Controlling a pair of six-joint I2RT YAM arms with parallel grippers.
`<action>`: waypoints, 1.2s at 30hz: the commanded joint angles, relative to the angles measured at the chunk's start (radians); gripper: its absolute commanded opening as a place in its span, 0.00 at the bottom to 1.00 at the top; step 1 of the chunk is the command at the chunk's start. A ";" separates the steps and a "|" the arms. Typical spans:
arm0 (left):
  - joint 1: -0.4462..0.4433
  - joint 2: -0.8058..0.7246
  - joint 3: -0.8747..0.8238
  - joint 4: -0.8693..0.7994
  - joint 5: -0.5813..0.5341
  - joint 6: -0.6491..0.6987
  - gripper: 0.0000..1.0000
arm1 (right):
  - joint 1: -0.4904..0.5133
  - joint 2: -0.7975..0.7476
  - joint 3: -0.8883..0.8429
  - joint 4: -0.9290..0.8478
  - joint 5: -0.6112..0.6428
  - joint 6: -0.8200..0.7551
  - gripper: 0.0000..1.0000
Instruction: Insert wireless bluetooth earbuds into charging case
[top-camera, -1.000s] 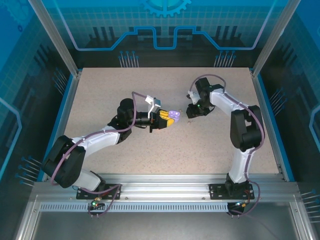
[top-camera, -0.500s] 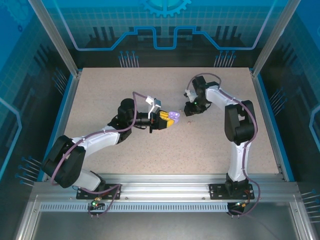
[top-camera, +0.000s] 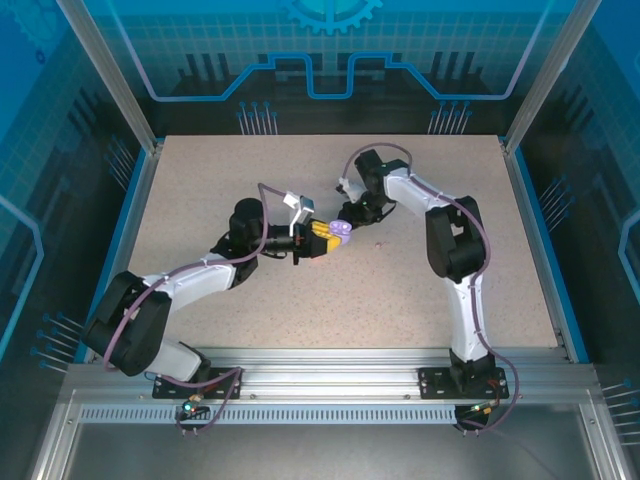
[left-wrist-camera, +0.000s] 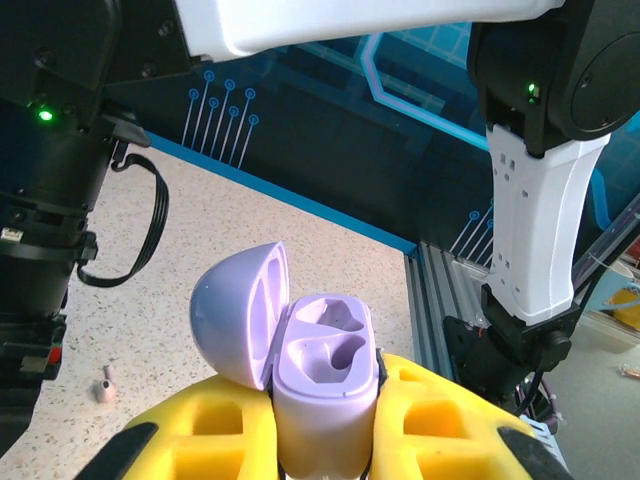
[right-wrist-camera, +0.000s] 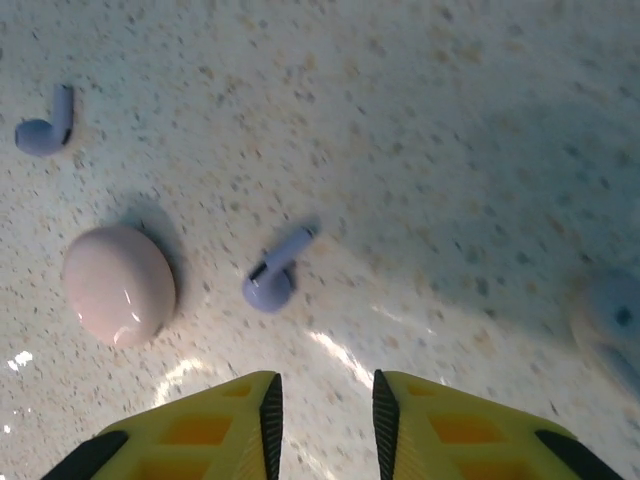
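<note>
The right pincer (right-wrist-camera: 325, 405) hangs a little apart over the table (right-wrist-camera: 450, 150). A purple earbud (right-wrist-camera: 270, 275) lies just ahead, slightly left (stem slanting up-right). The left pincer (left-wrist-camera: 330, 425) clamps the open case (left-wrist-camera: 325, 350).

Open empty lilac case (left-wrist-camera: 322, 385); loose earbuds (right-wrist-camera: 272, 277)
</note>
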 joint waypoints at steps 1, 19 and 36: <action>0.021 -0.048 -0.024 0.026 0.027 -0.012 0.10 | 0.017 0.055 0.071 -0.037 -0.018 0.043 0.33; 0.029 -0.101 -0.040 -0.015 0.024 0.005 0.10 | 0.109 0.252 0.353 -0.207 0.245 0.083 0.30; 0.029 -0.112 -0.040 -0.016 0.027 -0.011 0.10 | 0.106 0.100 0.146 -0.205 0.379 0.091 0.29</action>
